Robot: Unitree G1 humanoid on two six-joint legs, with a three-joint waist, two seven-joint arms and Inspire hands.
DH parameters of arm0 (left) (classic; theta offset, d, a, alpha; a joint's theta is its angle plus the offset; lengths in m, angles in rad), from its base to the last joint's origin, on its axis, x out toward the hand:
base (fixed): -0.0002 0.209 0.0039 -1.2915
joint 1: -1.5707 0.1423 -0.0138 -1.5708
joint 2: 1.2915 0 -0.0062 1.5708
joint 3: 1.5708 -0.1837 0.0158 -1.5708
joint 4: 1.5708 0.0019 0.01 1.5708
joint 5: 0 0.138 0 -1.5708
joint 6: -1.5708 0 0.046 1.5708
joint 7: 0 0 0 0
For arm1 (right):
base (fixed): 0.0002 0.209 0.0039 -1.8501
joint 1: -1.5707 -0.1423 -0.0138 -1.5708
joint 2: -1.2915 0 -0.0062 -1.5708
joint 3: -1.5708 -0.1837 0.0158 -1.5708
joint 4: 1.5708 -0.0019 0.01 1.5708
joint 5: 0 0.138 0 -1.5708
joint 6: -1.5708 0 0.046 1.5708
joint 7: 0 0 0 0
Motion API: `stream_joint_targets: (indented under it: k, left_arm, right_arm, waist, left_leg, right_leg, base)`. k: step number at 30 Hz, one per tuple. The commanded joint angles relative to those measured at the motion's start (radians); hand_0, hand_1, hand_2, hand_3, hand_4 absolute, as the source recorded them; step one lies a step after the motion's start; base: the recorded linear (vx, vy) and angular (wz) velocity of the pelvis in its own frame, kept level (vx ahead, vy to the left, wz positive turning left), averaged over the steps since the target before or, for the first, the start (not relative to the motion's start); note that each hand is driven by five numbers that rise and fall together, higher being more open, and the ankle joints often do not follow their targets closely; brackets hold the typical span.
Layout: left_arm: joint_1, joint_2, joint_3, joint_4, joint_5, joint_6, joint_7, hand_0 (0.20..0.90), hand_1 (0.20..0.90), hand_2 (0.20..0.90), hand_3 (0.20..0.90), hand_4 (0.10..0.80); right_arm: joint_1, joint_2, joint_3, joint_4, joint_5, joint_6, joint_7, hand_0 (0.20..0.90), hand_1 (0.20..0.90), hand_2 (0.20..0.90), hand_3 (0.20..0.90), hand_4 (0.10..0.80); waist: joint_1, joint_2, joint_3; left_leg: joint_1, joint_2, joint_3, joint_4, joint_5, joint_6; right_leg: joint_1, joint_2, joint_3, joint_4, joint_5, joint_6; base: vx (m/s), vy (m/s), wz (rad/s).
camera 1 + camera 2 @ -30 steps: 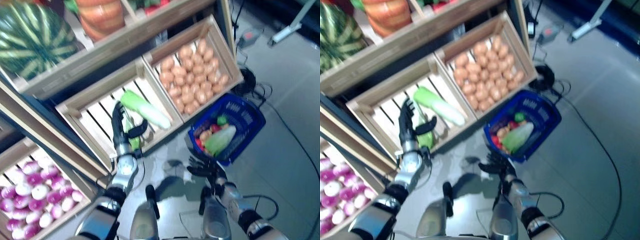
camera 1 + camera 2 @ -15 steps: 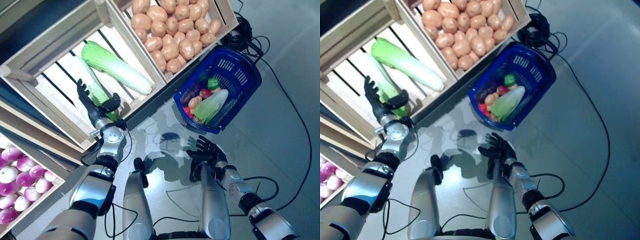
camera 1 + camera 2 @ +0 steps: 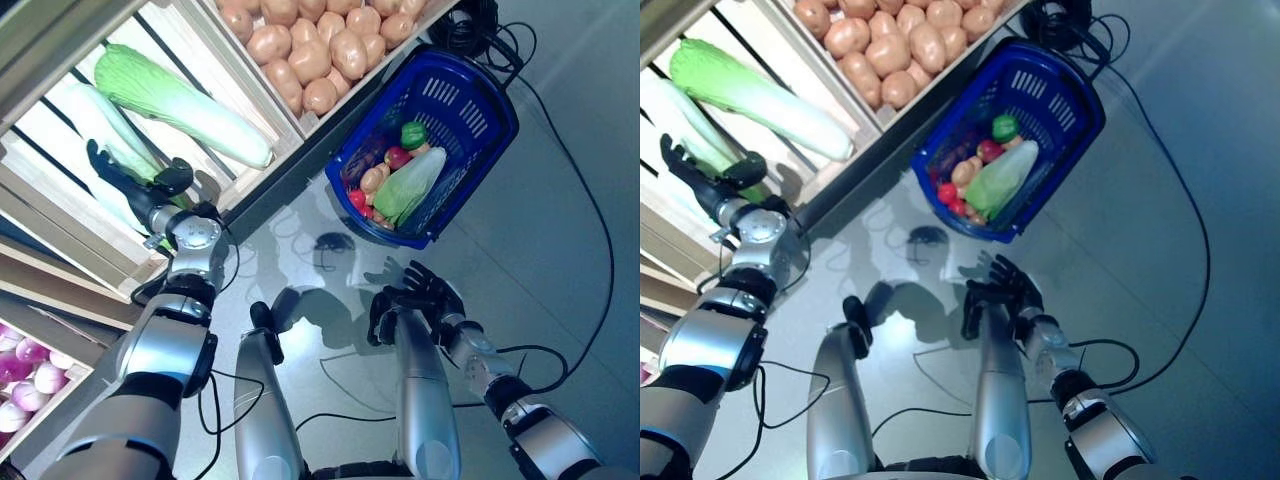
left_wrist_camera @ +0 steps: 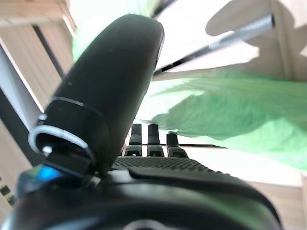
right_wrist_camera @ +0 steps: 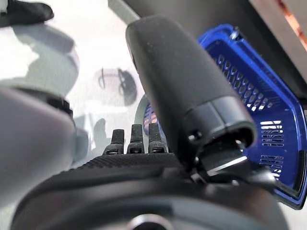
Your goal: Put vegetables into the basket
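The whole scene has slid across both eye views since a second ago, so the head camera has tipped downward; the crates and basket themselves have not moved. With that shift, the robot's dark left hand [image 3: 150,200] has moved lower at the front of the pale slatted wooden crate [image 3: 60,215], fingers straight and spread with the thumb standing apart, holding nothing. It sits right against the nearer long cabbage with a white stalk and green leaves [image 3: 100,130], and the left wrist view shows green leaf [image 4: 225,120] just past the fingertips, though I cannot tell whether they touch it. A second, fuller pale-green napa cabbage [image 3: 185,100] lies further back in the same crate, beside the crate of brown potatoes [image 3: 310,55]. The dark right hand [image 3: 420,295] hangs low over the grey floor, fingers relaxed and empty, near the blue plastic shopping basket [image 3: 470,90], which already holds a leafy green cabbage [image 3: 410,185], a small green pepper-like piece and some red and tan items. So the basket is partly filled, and the left hand seems poised to close on the near cabbage; no grasp is made yet.
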Motion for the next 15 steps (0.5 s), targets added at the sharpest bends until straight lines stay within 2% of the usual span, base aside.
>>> stream_joint_targets:
  k: [1, 8, 15]
  left_arm:
    - [-0.137, 0.116, -0.063, 0.031, -0.045, 0.067, -0.075, 0.9, 0.9, 0.9, 0.9, 0.8]
    - [-0.172, 0.115, -0.066, 0.114, -0.172, 0.152, -0.048, 0.9, 0.9, 0.9, 0.9, 0.8]
    - [-0.176, 0.104, -0.054, 0.143, -0.266, 0.216, -0.113, 0.9, 0.9, 0.9, 0.9, 0.8]
  right_arm:
    - [0.018, -0.024, -0.034, -0.107, 0.054, -0.088, -0.004, 0.9, 0.9, 0.9, 0.9, 0.8]
    - [0.003, -0.033, -0.039, -0.136, 0.084, -0.099, -0.015, 0.9, 0.9, 0.9, 0.9, 0.8]
    - [-0.038, -0.053, -0.042, -0.16, 0.108, -0.104, -0.013, 0.9, 0.9, 0.9, 0.9, 0.8]
  waist:
    - [-0.015, -0.041, -0.005]
    - [-0.023, -0.042, -0.005]
    - [-0.024, -0.042, -0.005]
  left_leg:
    - [-0.046, -0.002, -0.025, 0.145, -0.165, 0.035]
    - [-0.118, -0.009, -0.033, 0.185, -0.176, 0.047]
    - [-0.153, -0.009, -0.029, 0.209, -0.179, 0.054]
  right_leg:
    - [0.006, -0.042, 0.035, 0.015, -0.008, 0.041]
    - [-0.066, -0.04, 0.039, 0.048, -0.014, 0.034]
    - [-0.1, -0.041, 0.035, 0.07, -0.018, 0.029]
  base:
    - [0.0, 0.0, 0.0]
    - [-0.003, 0.003, 0.0]
    - [-0.012, 0.012, -0.01]
